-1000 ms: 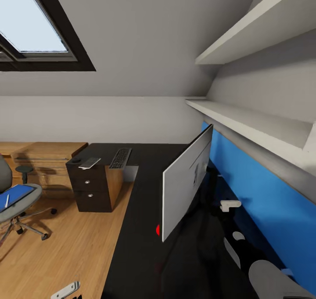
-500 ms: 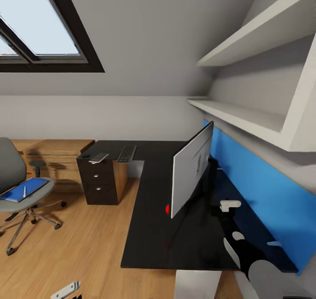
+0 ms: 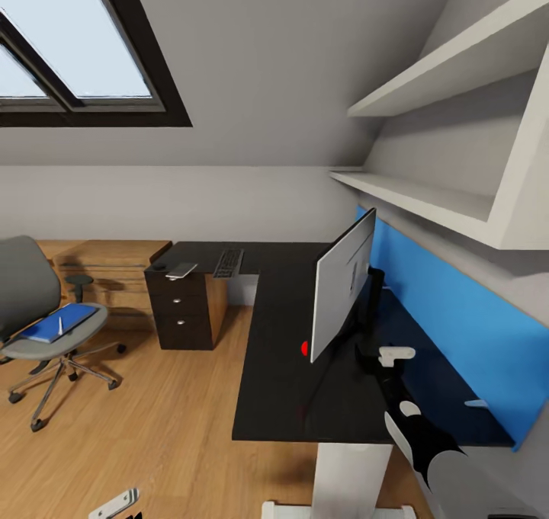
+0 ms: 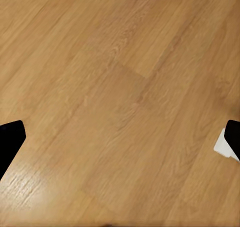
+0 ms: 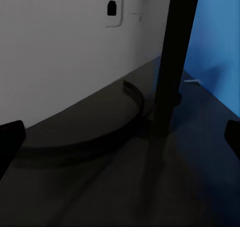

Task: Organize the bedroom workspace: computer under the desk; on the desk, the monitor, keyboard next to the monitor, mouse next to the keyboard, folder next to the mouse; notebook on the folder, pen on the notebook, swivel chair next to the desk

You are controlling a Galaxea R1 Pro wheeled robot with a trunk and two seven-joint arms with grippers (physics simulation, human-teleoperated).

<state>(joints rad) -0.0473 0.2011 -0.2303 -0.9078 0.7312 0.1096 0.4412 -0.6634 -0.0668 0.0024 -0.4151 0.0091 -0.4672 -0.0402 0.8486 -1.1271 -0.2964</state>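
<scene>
In the head view, the monitor [image 3: 345,284] stands on the black desk [image 3: 274,382], back turned to the camera; the right arm [image 3: 427,443] reaches toward its stand. The keyboard [image 3: 228,262] lies on the far wing, and the folder [image 3: 59,322] rests on the swivel chair [image 3: 42,313].

In the left wrist view, the left gripper [image 4: 120,137] hangs spread wide and empty over the wooden floor [image 4: 115,87].

In the right wrist view, the right gripper [image 5: 120,137] is agape, holding nothing, facing the monitor's stand [image 5: 172,57].

Attic bedroom workspace, sloped ceiling with skylight [image 3: 72,54], L-shaped desk [image 3: 278,374], swivel chair [image 3: 38,313], wall shelves [image 3: 427,199]
</scene>
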